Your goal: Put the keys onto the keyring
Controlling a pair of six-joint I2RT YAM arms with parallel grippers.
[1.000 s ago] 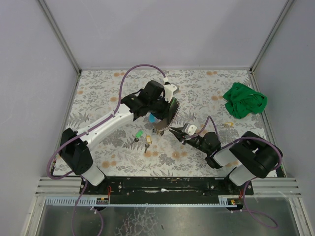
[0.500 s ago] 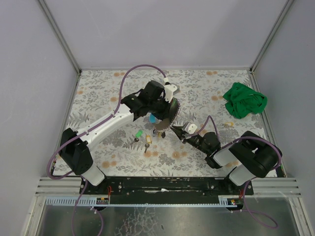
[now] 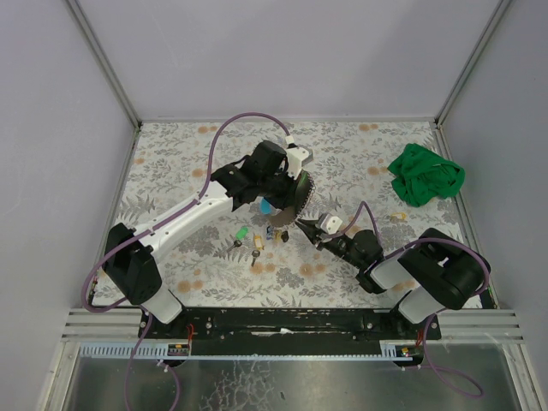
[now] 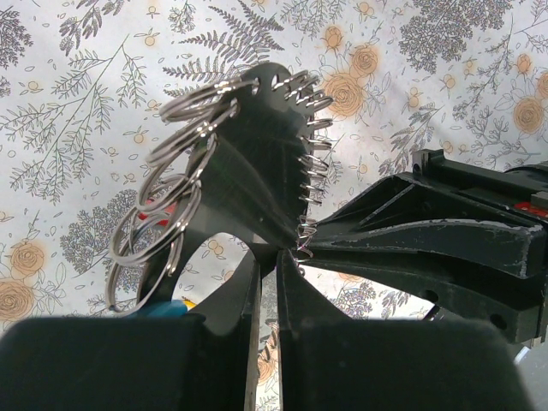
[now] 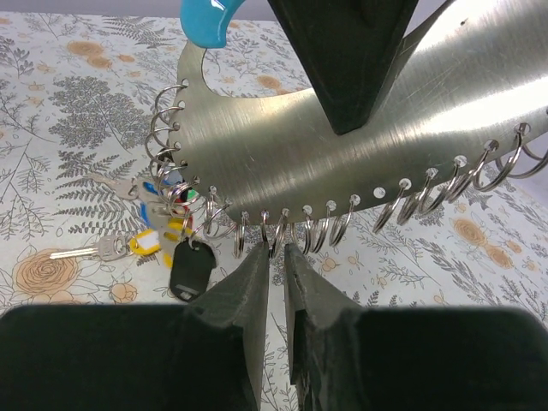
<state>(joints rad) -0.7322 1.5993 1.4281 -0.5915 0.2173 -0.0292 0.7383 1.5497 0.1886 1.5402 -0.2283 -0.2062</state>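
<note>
Right gripper (image 3: 297, 223) has crept up-left to the ring plate (image 5: 300, 145); jaws narrow at a keyring (image 5: 272, 233), grip unclear. Left gripper (image 4: 267, 257) clamps the plate. Green key (image 3: 243, 234) and yellow key (image 3: 255, 251) lie on the table (image 3: 171, 171), lower left of it.

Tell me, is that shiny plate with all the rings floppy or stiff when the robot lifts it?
Probably stiff: the plate holds its curved shape though the left claw pinches only one spot. The rings hang loose through holes along its edge, so they would likely swing and jingle. Its brushed metal looks smooth, so it might slip.
</note>
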